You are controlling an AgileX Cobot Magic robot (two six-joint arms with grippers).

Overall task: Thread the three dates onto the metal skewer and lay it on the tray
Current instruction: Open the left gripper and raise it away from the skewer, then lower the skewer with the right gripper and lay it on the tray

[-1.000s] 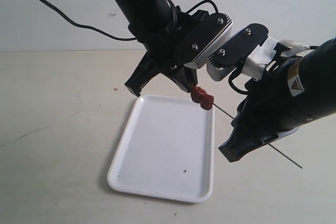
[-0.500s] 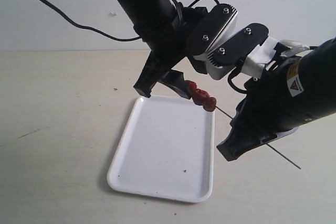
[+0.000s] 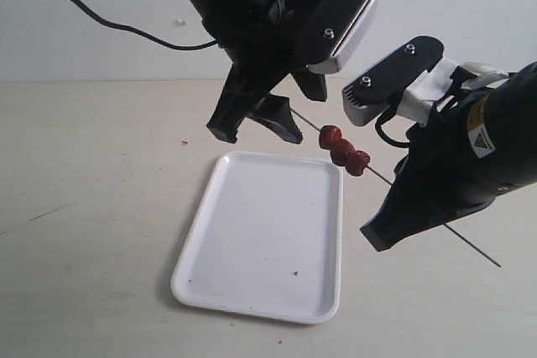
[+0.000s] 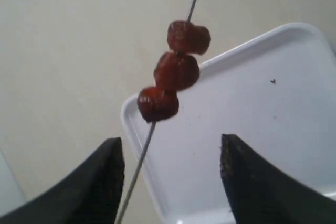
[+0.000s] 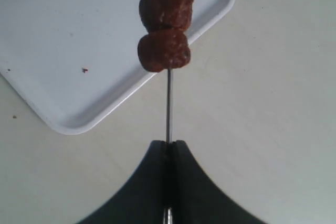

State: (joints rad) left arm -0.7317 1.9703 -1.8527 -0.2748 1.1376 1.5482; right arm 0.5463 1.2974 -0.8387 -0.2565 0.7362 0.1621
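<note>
Three dark red dates (image 3: 344,150) sit in a row on the thin metal skewer (image 3: 470,246), held in the air above the far right corner of the white tray (image 3: 252,241). My right gripper (image 3: 377,236) is shut on the skewer's shaft, a short way behind the dates. My left gripper (image 3: 256,134) hangs open to the left of the dates and touches nothing. In the left wrist view the dates (image 4: 176,69) and skewer (image 4: 139,166) lie ahead of the left gripper (image 4: 170,145), over the tray (image 4: 262,129). In the right wrist view the right gripper (image 5: 168,144) clamps the skewer (image 5: 168,103) below the dates (image 5: 164,24), with the tray (image 5: 63,35) beneath.
The tray lies on a pale wooden table (image 3: 84,207). A dark crumb (image 3: 294,273) sits in the tray and a red speck (image 3: 185,142) on the table to its left. A black cable (image 3: 126,35) trails behind the left arm.
The left gripper has drawn back up and to the left, away from the dates. The right gripper has carried the skewer with all three dates slightly right and up.
</note>
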